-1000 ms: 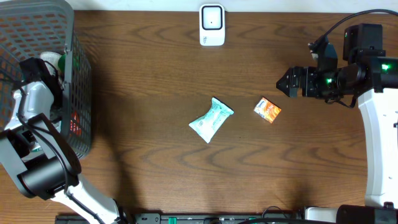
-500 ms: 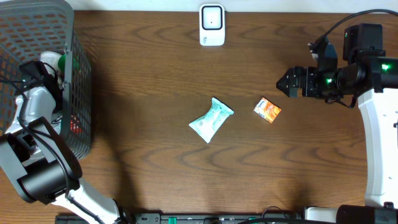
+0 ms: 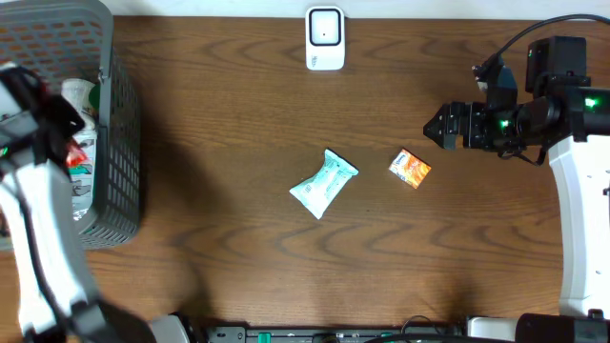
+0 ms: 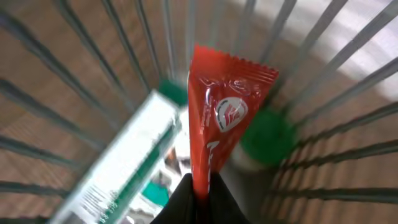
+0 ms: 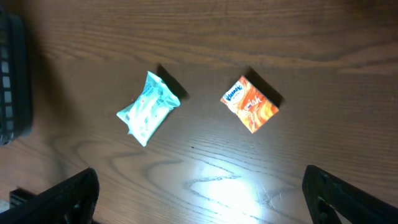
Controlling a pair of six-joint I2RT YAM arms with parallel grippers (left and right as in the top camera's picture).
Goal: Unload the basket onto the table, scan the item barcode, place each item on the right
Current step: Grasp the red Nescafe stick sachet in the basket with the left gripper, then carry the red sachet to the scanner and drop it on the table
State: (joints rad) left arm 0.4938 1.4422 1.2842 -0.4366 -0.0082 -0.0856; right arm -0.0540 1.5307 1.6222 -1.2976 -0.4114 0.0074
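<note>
You are looking down on a dark brown wood-grain table (image 3: 238, 143). A grey mesh basket (image 3: 124, 143) fills the upper left of the overhead view, and a white scanner (image 3: 325, 38) sits at top centre.

The only word you can read is "Kleenex", in a blue oval on the orange tissue pack (image 5: 250, 104), which lies right of centre on the bare wood. Just left of it, apart from it, lies a teal packet (image 3: 324, 183); its print is too small to make out. The red packet (image 4: 224, 112) carries a round white-and-red emblem, and any lettering on it is not legible.

In the basket, the left wrist view shows you a white box with green edges (image 4: 124, 162) lying at a slant at lower left of the frame, covered in fine print you cannot read. A round green cap (image 4: 267, 137) is right of centre, behind the red packet. The basket's bars run all round them.

Your left gripper (image 4: 198, 199) is above the basket, at bottom centre of its own view. Its jaws are pinched together on the lower crimped end of the red packet, which stands upward from them.

Your right gripper (image 3: 437, 126) hangs over the table at the right of the overhead frame, above and right of the tissue pack. Its fingers (image 5: 68, 194) sit at opposite lower corners of the wrist view, spread wide and holding nothing.
</note>
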